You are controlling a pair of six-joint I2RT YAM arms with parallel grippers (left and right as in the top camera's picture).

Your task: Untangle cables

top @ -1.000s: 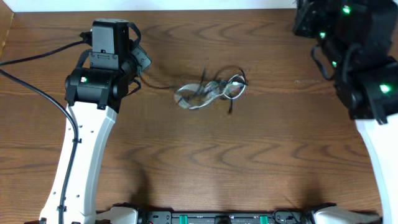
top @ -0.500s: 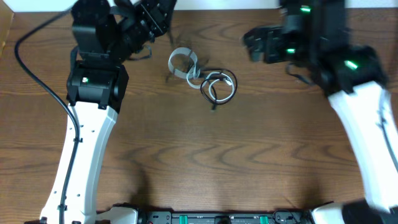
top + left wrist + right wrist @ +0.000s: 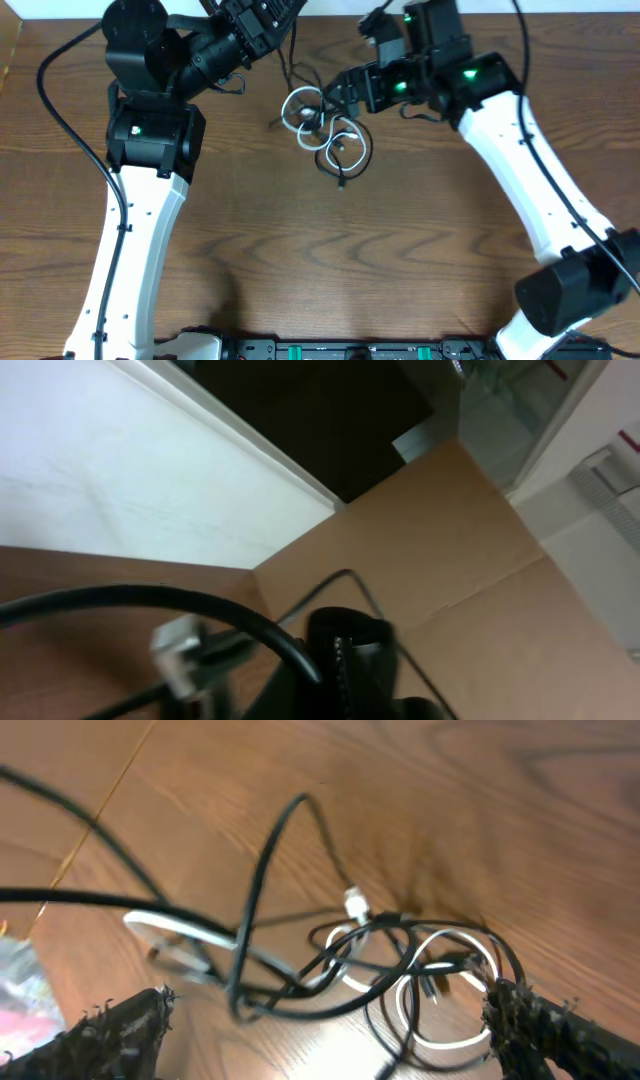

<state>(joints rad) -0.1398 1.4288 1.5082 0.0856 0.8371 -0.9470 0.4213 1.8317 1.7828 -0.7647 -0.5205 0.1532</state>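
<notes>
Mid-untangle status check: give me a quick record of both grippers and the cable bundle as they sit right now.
left gripper: shut, raised near the table's far edge; a black cord runs up to it, apparently held
right gripper: open, fingers either side of the tangle, gripping nothing
tangle: black and white loops knotted together, hanging above the table
white cord: looped inside the tangle
</notes>
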